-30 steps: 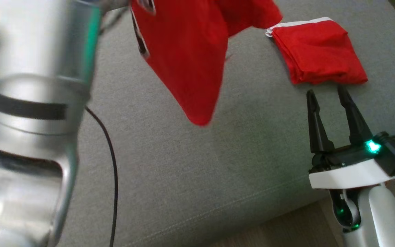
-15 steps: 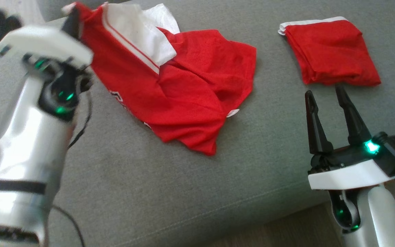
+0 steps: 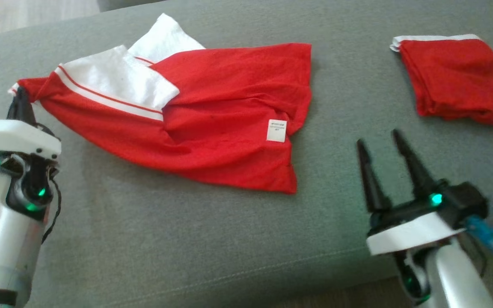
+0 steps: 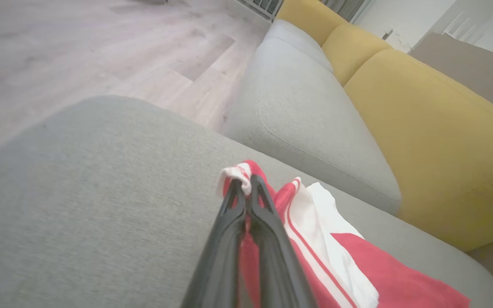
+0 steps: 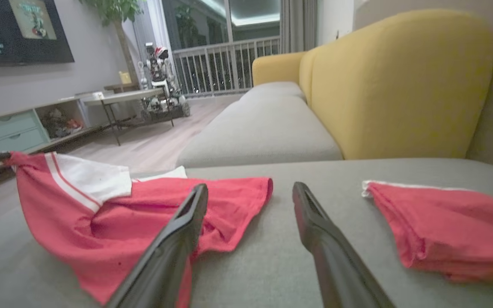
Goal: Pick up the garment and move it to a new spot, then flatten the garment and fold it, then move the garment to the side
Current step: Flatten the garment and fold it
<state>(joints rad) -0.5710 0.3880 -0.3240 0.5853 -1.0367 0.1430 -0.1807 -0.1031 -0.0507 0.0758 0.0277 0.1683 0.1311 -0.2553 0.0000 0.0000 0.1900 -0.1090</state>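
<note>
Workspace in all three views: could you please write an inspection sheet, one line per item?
Surface: grey sofa cushion.
Job's things: red and white garment lies spread, wrinkled, unfolded.
Clutter: folded red cloth, apart, at the right.
Grippers: left gripper shut on the garment's corner; right gripper open, holding nothing.
Cables: dark cable at the left wrist.
Surroundings: yellow backrest, wood floor.

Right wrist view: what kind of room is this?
Probably a home living room: there is a yellow-backed sofa, a screen on the wall, and a low cabinet with drawers.
</note>
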